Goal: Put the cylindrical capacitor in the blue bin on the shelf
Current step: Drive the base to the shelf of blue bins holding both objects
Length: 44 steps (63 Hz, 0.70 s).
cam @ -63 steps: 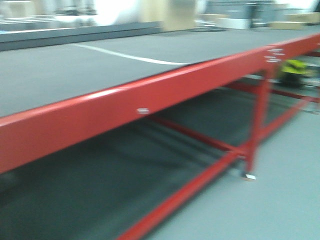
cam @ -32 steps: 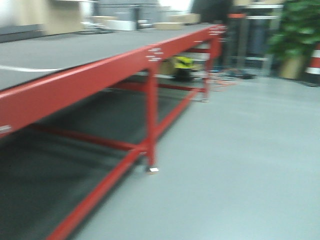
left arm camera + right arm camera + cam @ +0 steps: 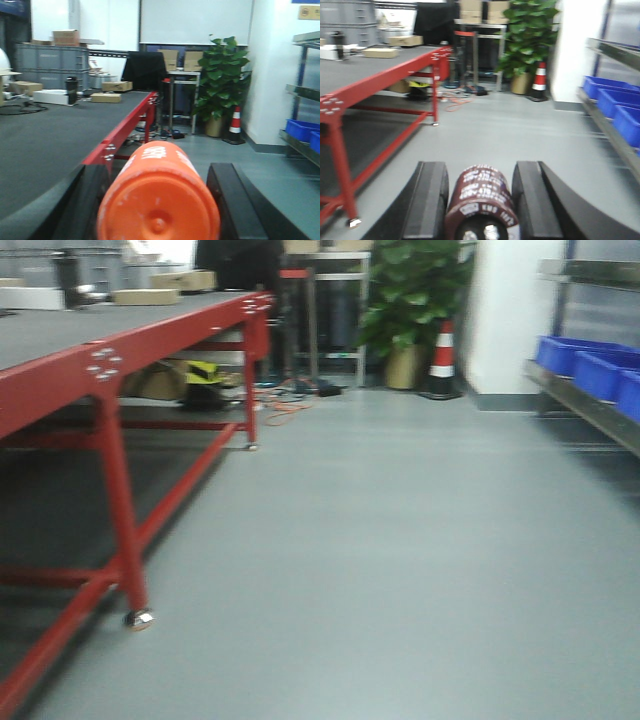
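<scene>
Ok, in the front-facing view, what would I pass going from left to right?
Red table frame → potted plant → white pillar → blue bins on the shelf.

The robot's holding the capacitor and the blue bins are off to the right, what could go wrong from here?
The right end effector pinches the capacitor only by its sides; a jolt might slip it. The red caster leg stands close on the left and could be clipped. Several blue bins sit adjacent on the shelf, inviting a wrong drop.
</scene>
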Motion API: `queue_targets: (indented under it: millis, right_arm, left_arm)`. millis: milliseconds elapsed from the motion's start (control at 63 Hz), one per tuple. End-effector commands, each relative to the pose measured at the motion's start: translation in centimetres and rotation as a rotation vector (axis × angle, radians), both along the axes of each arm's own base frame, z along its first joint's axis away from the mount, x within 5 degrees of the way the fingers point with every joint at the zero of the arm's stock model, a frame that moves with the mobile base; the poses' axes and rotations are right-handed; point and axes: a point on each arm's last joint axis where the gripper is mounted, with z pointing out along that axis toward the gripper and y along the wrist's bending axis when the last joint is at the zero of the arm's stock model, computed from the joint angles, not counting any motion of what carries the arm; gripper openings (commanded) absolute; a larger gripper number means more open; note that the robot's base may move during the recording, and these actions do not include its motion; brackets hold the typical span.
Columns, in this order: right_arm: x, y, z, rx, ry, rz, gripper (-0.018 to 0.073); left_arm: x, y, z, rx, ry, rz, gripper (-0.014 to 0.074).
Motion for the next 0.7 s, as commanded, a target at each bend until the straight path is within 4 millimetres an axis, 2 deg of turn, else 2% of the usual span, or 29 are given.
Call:
queue_targets:
  millis: [0,683]
  right_arm:
    - [-0.09,-0.03,0.29,-0.001,-0.036,-0.002,-0.0165]
    - [-0.09,-0.03,0.29,-0.001,-0.036,-0.002,-0.0165]
  left_arm:
    - [-0.17,-0.04,0.28,0.001,-0.027,-0.005,-0.0111]
    - [-0.17,-0.04,0.28,0.001,-0.027,-0.005,-0.0111]
